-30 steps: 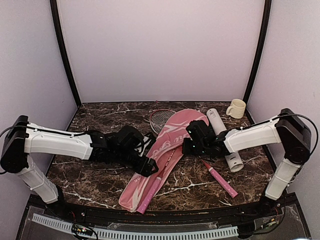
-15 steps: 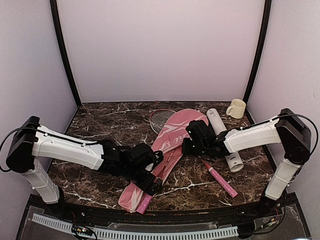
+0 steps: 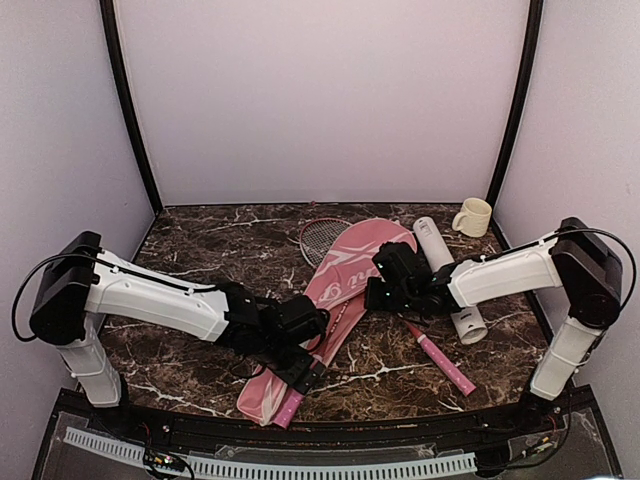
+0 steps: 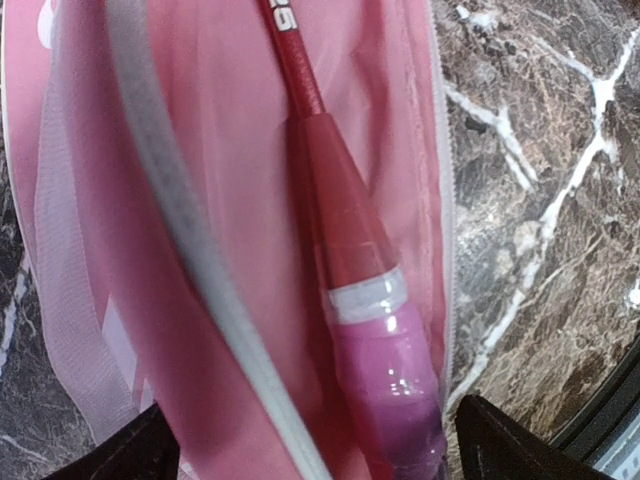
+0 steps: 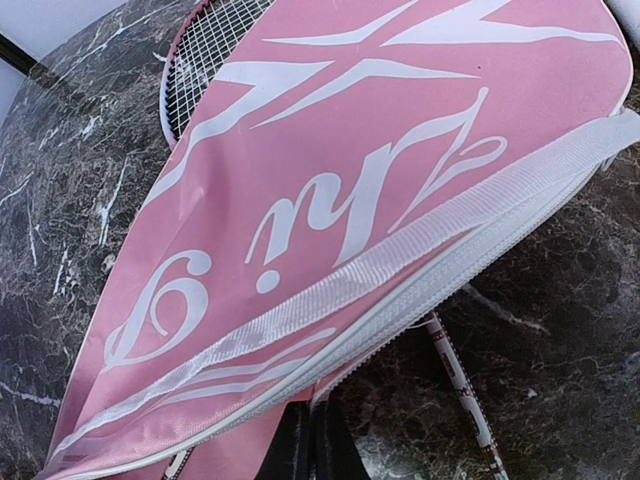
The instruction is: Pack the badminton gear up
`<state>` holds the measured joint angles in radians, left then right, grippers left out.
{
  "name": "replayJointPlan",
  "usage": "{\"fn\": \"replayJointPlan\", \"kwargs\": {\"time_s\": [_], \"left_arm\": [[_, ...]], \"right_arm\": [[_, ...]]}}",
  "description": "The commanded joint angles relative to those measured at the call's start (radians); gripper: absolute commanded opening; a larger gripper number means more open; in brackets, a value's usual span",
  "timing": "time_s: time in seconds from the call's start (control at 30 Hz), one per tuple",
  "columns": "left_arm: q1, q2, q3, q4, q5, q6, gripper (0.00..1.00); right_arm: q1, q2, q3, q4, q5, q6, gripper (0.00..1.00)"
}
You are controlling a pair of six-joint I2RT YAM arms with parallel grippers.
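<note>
Pink lettered fabric racquet cover on marble worktop, pink-handled racquet inside; left pincer wide open over handle; right pincer clamps cover's edge.

Pale lilac walls, dark marble-patterned table (white veins), black corner posts, soft even light

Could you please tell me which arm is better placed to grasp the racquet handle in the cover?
Left, probably: the left gripper is open astride the handle, while the right gripper appears shut on the cover at its edge.
</note>
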<state>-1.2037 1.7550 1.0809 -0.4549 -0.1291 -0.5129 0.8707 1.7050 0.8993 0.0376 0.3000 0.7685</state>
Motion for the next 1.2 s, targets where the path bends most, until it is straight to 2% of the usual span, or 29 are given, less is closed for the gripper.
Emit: {"fn": "replayJointPlan", "kwargs": {"time_s": [0.0,0.13,0.27,0.5,0.9,0.93,1.0,1.17], "left_arm": [[-0.005,0.02,0.025,-0.071,-0.044,-0.023,0.97],[-0.005,0.024,0.028,-0.077,-0.057,-0.027,0.86],[-0.005,0.031,0.028,-0.085,-0.059,-0.033,0.68],[-0.005,0.031,0.034,-0.102,-0.074,-0.036,0.42],[-0.003,0.016,0.074,-0.151,-0.179,-0.044,0.06],[-0.003,0.014,0.081,-0.152,-0.189,-0.046,0.04],[0.004,0.008,0.096,-0.145,-0.196,-0.054,0.0],[0.038,-0.024,0.104,-0.071,-0.178,-0.082,0.0]], "right_arm": [[0.009,-0.042,-0.008,0.045,0.022,0.002,0.0],[0.008,-0.039,-0.005,0.045,0.022,0.0,0.0],[0.008,-0.038,-0.005,0.045,0.023,0.001,0.0],[0.008,-0.034,-0.002,0.043,0.025,-0.002,0.0],[0.008,-0.004,0.04,0.04,0.002,-0.029,0.0],[0.008,-0.006,0.044,0.039,-0.007,-0.031,0.01],[0.008,-0.014,0.051,0.04,-0.027,-0.034,0.13],[0.01,-0.053,0.041,0.039,-0.105,-0.017,0.39]]}}
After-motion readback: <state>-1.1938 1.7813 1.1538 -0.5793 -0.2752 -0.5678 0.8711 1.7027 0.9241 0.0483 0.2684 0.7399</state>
